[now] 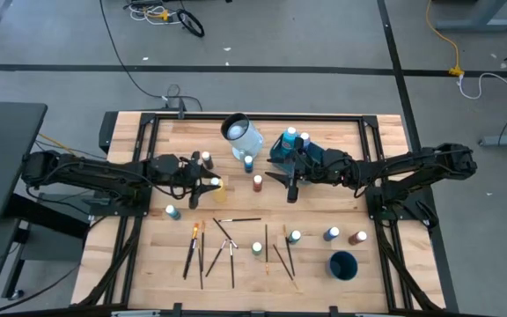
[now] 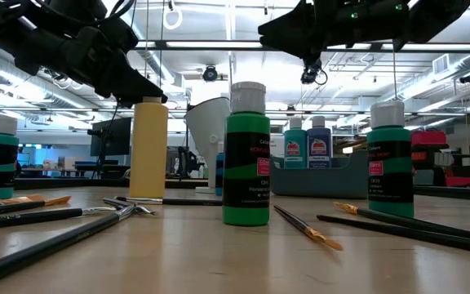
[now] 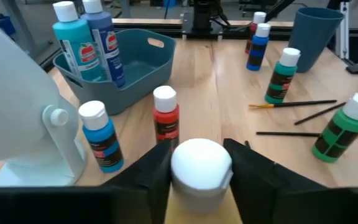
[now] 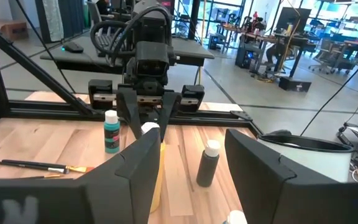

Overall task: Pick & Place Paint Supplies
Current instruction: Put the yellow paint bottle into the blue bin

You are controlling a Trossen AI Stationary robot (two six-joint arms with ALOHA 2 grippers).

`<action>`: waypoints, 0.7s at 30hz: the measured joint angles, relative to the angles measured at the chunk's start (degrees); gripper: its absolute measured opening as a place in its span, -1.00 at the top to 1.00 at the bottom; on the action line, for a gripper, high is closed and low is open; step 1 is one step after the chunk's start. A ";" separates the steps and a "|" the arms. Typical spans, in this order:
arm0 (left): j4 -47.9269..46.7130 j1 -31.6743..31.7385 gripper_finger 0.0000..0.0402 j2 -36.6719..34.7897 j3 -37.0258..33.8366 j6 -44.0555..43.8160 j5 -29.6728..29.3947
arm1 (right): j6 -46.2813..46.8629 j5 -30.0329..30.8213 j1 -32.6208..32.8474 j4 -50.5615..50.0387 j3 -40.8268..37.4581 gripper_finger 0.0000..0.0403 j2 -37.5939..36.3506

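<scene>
Surface: we see a wooden surface.
Left end effector: clamps the yellow bottle at its cap.
Right end effector: spread, empty.
Handling: we judge the bottle light, rigid, slick.

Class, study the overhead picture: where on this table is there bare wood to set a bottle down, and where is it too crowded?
Free: the far left corner behind the left gripper, and the near right corner beside the dark blue cup. Crowded: the near middle, strewn with paintbrushes, and the far middle around the jug and teal tub, where the right gripper hangs.

Wood table: paint bottles, brushes, tub, cup, jug.
</scene>
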 joint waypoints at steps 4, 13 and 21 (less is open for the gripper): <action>0.20 0.00 0.36 0.00 0.00 -1.35 -0.92 | 0.00 0.06 0.00 0.00 0.00 0.08 0.00; 2.12 -0.04 0.36 0.04 3.81 -1.30 1.79 | 2.45 -0.52 0.16 0.18 -0.02 -0.15 0.01; -0.06 -0.70 0.36 2.49 12.60 5.97 5.22 | 8.45 -0.98 0.37 0.77 -0.02 -0.30 0.03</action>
